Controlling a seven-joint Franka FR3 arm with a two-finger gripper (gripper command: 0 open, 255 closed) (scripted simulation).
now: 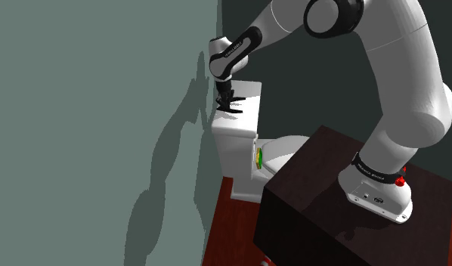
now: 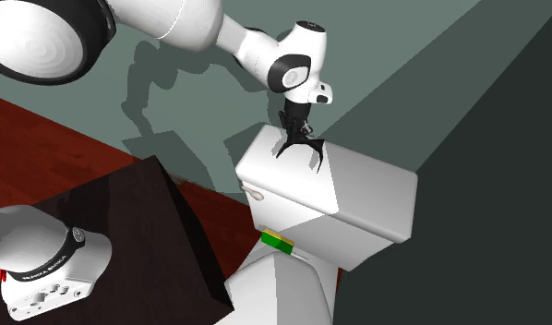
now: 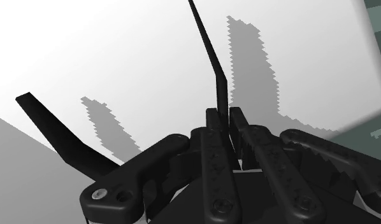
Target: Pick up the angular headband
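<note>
Headband (image 3: 62, 137), angular: black, thin strip with sharp bends. Judged light, stiff yet springy, and slick along its narrow edges.
Location: on top of the white toilet tank lid (image 2: 366, 180), by the wall; resting or barely raised, cannot tell.
Gripper (image 3: 224, 113): clamped on one slim arm of the band, an off-centre hold that may pivot.

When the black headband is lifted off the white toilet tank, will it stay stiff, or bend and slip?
Probably stiff: the headband shows straight, angular arms. Likely light, being a thin strip. It may pivot, since the gripper clasps one narrow arm while the other juts sideways.
</note>
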